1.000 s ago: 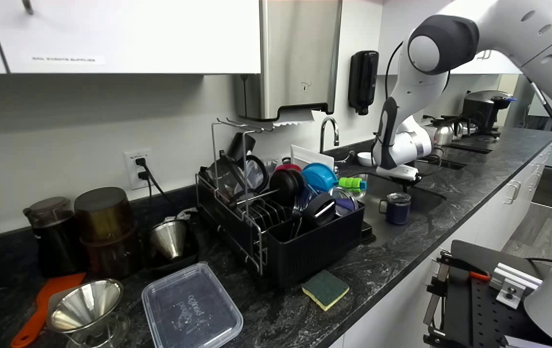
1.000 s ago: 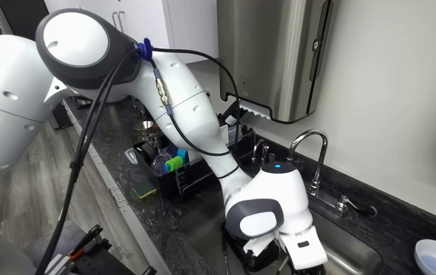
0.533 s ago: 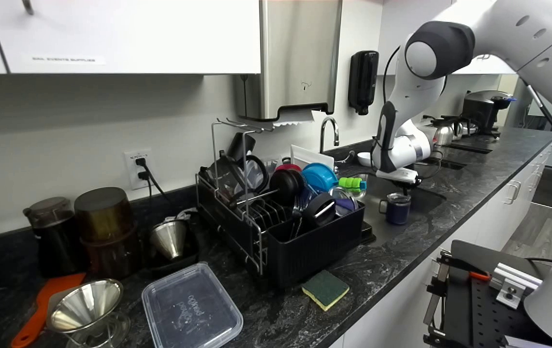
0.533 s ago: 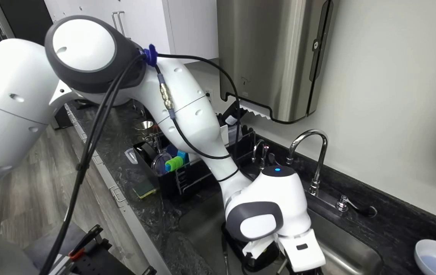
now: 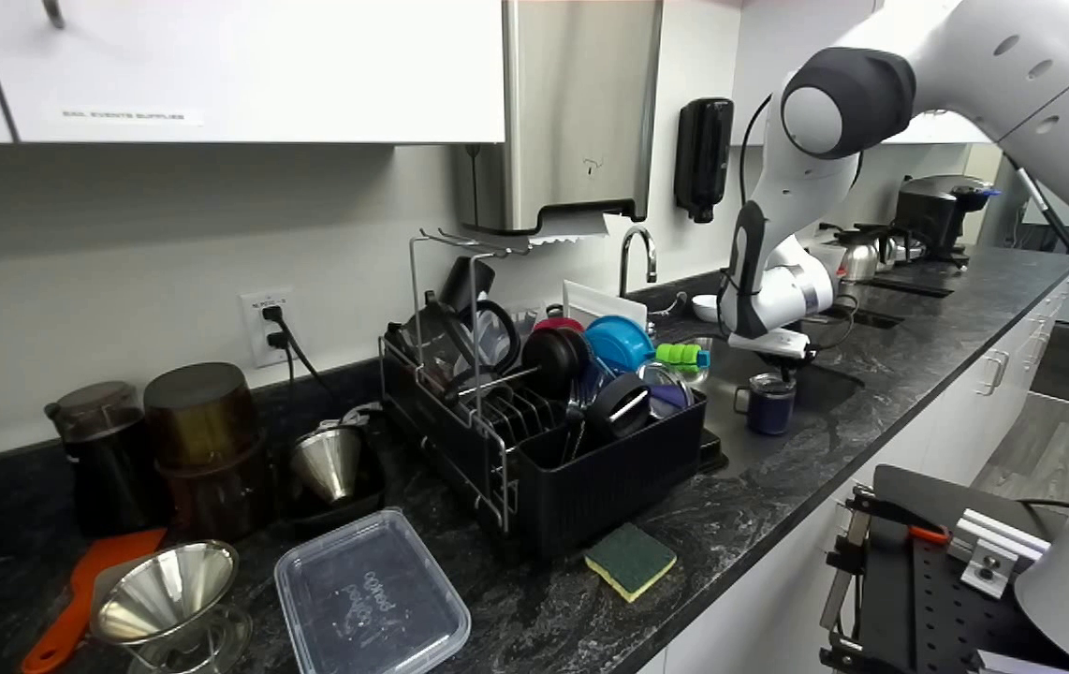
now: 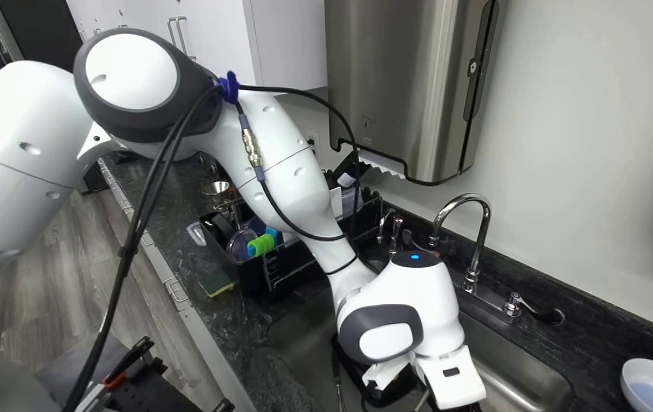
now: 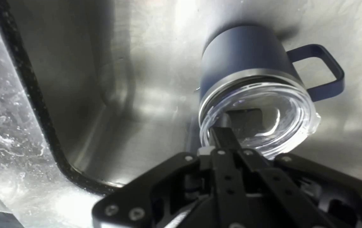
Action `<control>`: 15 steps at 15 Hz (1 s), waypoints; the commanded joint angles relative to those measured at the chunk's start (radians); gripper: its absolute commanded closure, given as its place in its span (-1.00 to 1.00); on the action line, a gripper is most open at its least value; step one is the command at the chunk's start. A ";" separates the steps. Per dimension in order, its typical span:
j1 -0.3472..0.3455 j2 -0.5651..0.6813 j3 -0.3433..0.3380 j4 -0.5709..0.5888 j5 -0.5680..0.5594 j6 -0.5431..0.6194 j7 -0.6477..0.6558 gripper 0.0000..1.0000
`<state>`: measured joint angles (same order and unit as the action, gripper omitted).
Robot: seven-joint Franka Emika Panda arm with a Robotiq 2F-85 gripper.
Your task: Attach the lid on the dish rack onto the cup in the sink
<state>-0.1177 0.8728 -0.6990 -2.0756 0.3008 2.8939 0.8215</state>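
While Robotiq gripper [image 7: 228, 139] hangs clenched above navy handled mug [image 7: 247, 53], jaws together, clear plastic lid [image 7: 273, 110] lies over mug's mouth. Fingertips [image 7: 222, 137] overlap lid's edge in wrist view; touching or just above, cannot tell. Whether lid is fully seated on mug, cannot tell. Mug upright on floor of steel sink [image 7: 149, 79]. Black wire dish rack [image 5: 581, 496] to one side of mug, near it; green-and-yellow scouring sponge [image 5: 630, 562] farther from mug.

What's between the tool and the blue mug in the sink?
In the wrist view, the clear lid sits on the blue mug, with the tool touching it or just above. Whether it's fully seated, I can't tell.
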 commanded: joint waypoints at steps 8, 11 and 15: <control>-0.040 -0.007 0.033 0.006 -0.015 0.009 -0.023 1.00; -0.046 -0.002 0.043 0.007 -0.015 0.013 -0.024 1.00; -0.049 0.000 0.048 0.006 -0.016 0.017 -0.030 1.00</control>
<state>-0.1370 0.8729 -0.6785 -2.0756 0.3008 2.8986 0.8176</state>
